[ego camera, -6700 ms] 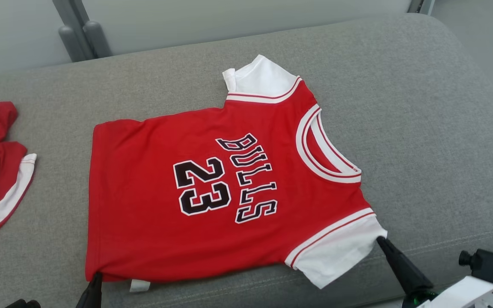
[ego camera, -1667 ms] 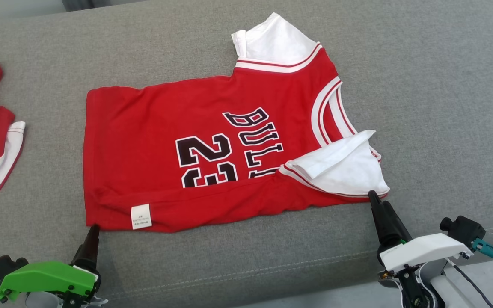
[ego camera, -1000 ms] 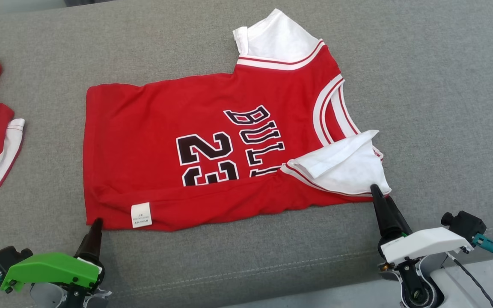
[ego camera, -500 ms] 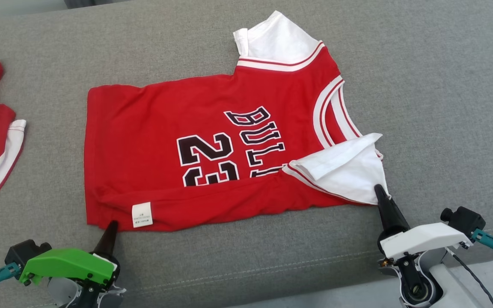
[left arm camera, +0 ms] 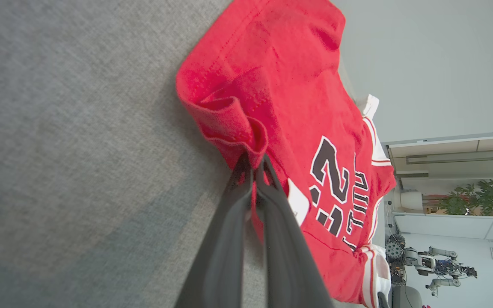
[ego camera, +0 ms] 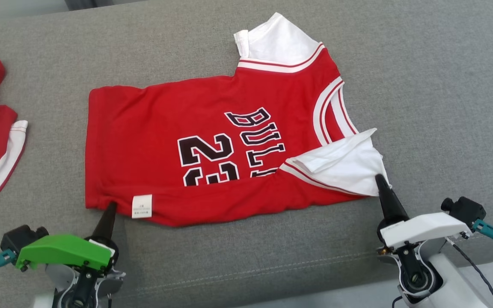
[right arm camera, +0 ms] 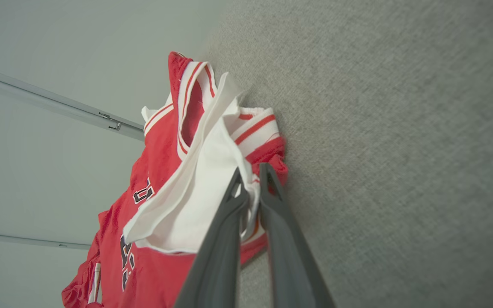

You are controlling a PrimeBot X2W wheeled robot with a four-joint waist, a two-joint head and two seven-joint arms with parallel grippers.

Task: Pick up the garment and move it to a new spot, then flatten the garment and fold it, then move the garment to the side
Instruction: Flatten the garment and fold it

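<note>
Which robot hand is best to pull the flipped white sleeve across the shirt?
Probably right: the right gripper is shut on that white sleeve, while the left gripper pinches the red hem.

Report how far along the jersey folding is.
Done: the jersey lies spread on the grey cushion, with its near long edge already turned over part of the number. In hand: the left gripper is shut on the hem corner and the right gripper on the white sleeve, mid-fold. Left: finishing the fold and moving the jersey aside.
</note>
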